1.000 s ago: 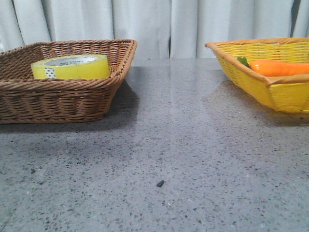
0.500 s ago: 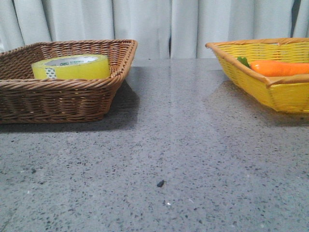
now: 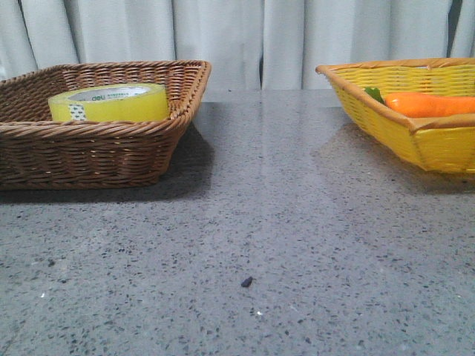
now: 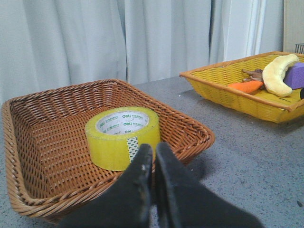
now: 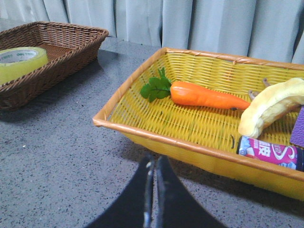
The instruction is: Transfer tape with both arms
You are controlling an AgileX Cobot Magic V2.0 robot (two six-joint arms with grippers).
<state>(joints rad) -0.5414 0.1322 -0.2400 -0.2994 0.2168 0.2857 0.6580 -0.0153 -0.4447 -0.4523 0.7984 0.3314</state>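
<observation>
Tape (image 4: 122, 137) lies in the brown basket (image 4: 42, 142) just beyond the left gripper's (image 4: 153, 156) closed fingers.

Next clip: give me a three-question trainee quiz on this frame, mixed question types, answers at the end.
1. True or false: the yellow tape roll lies flat inside the brown wicker basket.
2. Multiple choice: which item lies in the yellow basket beside the banana? A) carrot B) scissors C) mug
3. Short answer: are the left tool and right tool open or shut, and is either holding anything?

Key
1. True.
2. A, the carrot.
3. Both shut, fingers together, holding nothing; the left tool points toward the tape roll.
</observation>
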